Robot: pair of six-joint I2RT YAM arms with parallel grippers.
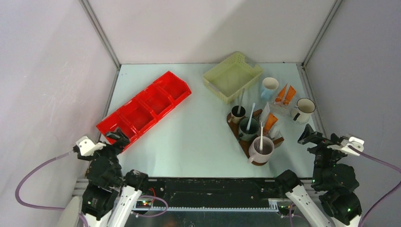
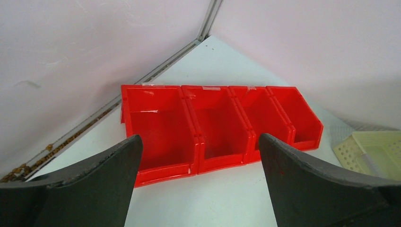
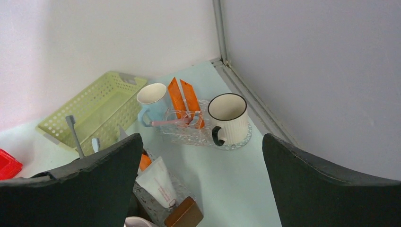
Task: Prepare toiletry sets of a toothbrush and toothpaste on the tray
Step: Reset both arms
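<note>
Pale table (image 1: 198,142); tray (image 1: 241,141) whole overhead, only a corner right-wrist

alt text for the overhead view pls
Three mugs with white toothbrushes and tubes stand on a wooden tray right of centre. A red bin lies left, a yellow basket at the back. The left gripper and right gripper are open at the front.
</note>
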